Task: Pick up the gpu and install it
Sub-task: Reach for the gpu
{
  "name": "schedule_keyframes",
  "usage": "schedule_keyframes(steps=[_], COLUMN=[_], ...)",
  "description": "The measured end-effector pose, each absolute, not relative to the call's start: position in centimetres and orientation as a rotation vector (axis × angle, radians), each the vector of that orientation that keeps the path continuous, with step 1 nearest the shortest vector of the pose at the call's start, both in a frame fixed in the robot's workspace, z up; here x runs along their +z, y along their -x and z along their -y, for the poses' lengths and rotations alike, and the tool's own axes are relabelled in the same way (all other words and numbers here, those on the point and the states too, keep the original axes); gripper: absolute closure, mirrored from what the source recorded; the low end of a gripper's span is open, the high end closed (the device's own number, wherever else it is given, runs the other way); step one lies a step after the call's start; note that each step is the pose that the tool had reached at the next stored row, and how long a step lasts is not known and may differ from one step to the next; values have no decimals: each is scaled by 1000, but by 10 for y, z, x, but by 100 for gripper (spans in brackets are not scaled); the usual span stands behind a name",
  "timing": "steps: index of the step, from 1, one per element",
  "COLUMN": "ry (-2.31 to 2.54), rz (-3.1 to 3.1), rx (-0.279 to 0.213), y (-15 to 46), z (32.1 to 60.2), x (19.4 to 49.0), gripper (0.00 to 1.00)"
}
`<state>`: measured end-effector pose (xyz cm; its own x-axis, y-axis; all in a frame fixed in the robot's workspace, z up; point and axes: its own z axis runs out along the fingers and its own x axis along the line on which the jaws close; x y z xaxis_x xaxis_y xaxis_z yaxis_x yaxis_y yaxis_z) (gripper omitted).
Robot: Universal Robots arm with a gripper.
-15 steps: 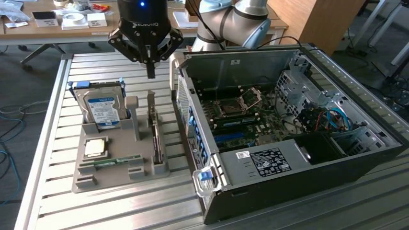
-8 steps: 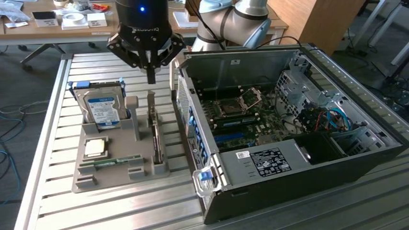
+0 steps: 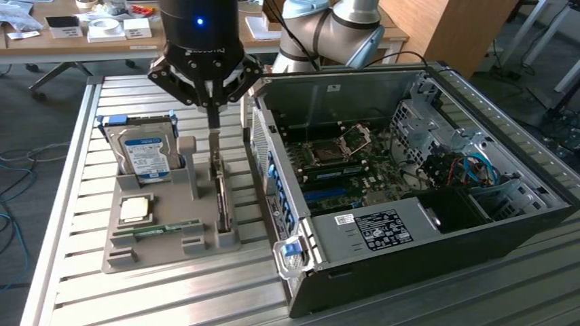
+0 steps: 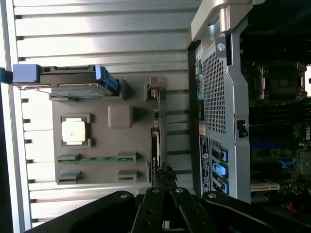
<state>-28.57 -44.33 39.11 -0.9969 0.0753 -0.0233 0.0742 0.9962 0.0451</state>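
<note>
The gpu (image 3: 222,204) is a thin dark card standing on edge in a slot of the grey holder (image 3: 127,255), on the side nearest the open computer case (image 3: 381,231). My gripper (image 3: 214,123) hangs straight over the card's far end with its fingers shut together, tips right at the card's upper edge; I cannot tell whether they touch it. In the wrist view the gpu (image 4: 155,138) runs as a narrow line up to my gripper (image 4: 165,177). The motherboard (image 3: 349,166) lies exposed inside the case.
A hard drive (image 3: 145,153) with a blue-white label stands at the holder's far end. A processor chip (image 3: 136,209) and a green memory stick (image 3: 168,229) lie in the holder. Everything rests on a slatted metal table (image 3: 163,299). A cluttered desk (image 3: 100,30) stands behind.
</note>
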Motion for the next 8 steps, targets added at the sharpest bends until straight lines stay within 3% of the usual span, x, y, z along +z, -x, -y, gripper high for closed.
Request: schedule_keyframes(steps=[8], ry=[-116], rz=[-3115], rx=[69], y=[291], z=[445], x=[388], gripper=[89])
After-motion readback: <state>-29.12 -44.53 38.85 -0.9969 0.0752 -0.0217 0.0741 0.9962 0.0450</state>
